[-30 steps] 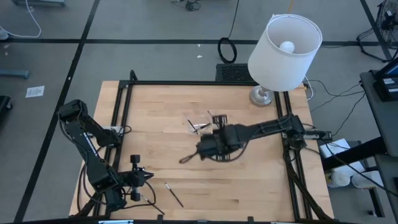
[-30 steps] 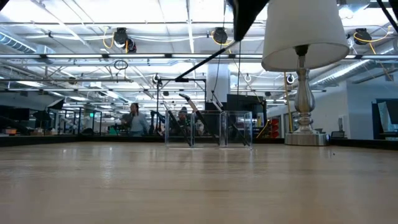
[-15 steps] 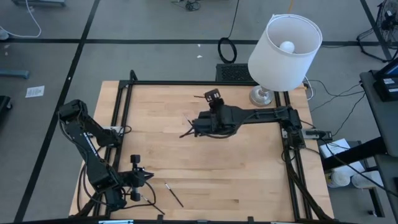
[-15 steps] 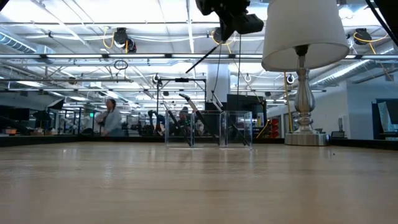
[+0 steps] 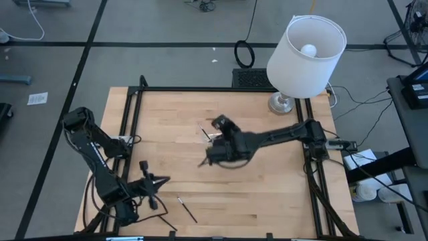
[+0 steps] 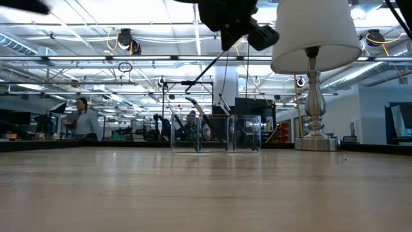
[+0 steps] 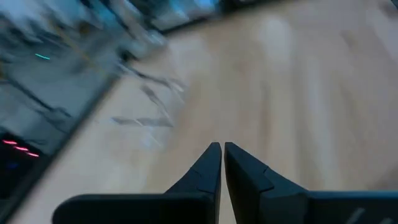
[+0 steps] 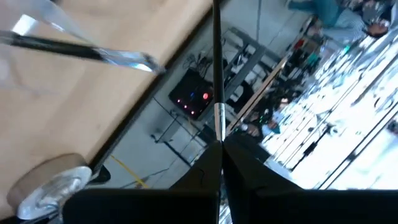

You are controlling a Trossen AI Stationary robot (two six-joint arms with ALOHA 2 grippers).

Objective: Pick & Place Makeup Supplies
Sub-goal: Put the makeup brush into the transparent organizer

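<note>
Near the table's front-left corner my left gripper (image 5: 162, 179) hangs with its dark fingers pressed almost together, nothing between them; just right of it two makeup sticks (image 5: 186, 209), thin and dark with pale tips, lie on the pale wood-grain table (image 5: 267, 194); farther in, over the table's middle, my right gripper (image 5: 208, 158) is pinched tight on one slim dark stick (image 8: 216, 68) with a silvery band; beyond it, the small clear plastic tray (image 6: 215, 133) holds more sticks leaning; at the far right stands a lamp (image 5: 305, 50), white drum shade, turned silvery base; no lettering is legible anywhere.
</note>
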